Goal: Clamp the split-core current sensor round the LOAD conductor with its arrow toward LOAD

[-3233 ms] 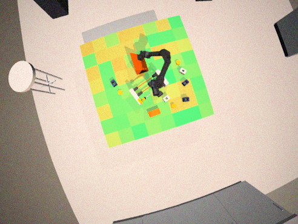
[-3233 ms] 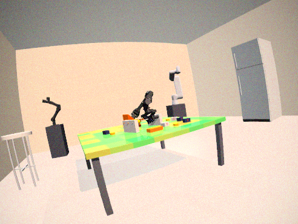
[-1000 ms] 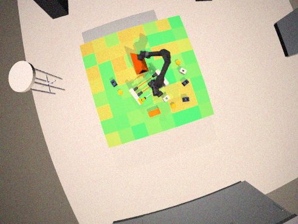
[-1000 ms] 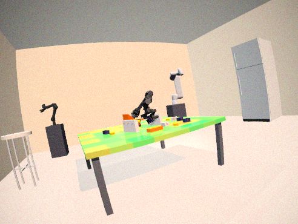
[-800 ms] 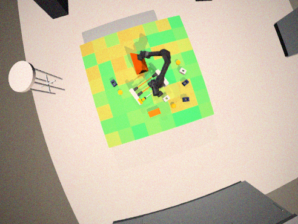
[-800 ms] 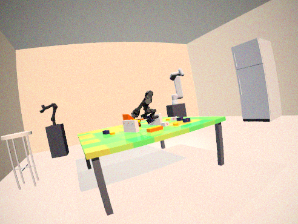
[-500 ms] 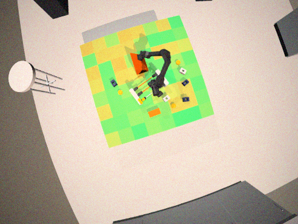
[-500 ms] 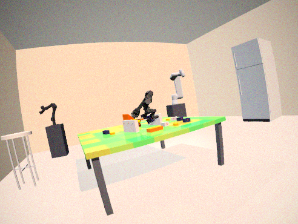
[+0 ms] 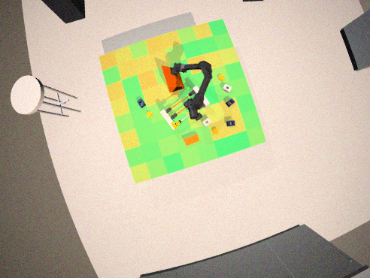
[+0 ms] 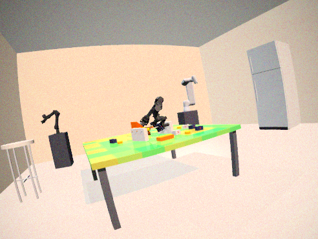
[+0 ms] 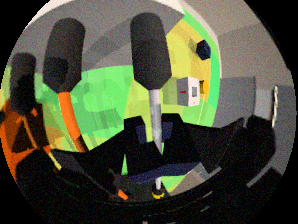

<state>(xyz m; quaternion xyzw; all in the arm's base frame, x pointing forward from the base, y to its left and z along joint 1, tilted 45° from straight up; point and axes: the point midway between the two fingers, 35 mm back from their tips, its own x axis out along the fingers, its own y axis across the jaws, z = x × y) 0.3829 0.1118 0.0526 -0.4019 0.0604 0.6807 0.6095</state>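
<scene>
My gripper (image 9: 193, 113) (image 10: 159, 127) (image 11: 153, 128) is shut on the dark navy sensor (image 11: 167, 131), low over the conductor rack. In the wrist view, navy parts show on both sides of the pale grey conductor (image 11: 156, 112), which runs between the black fingers; a navy strip lies lower down. The latch and the arrow cannot be made out. A yellow piece (image 9: 178, 122) (image 11: 158, 194) sits at one end of the pale conductor. An orange conductor (image 11: 68, 112) runs beside it. White end blocks (image 9: 168, 119) (image 10: 139, 134) carry the conductors. I cannot read the LOAD marker.
An orange-red panel (image 9: 170, 77) stands near the arm's base. An orange block (image 9: 191, 140) (image 10: 165, 137) lies in front of the rack. A white block (image 9: 206, 122) (image 11: 188, 92) is close to the gripper. Navy blocks (image 9: 230, 123) (image 9: 141, 103) and yellow discs (image 9: 214, 131) (image 9: 149, 114) lie around.
</scene>
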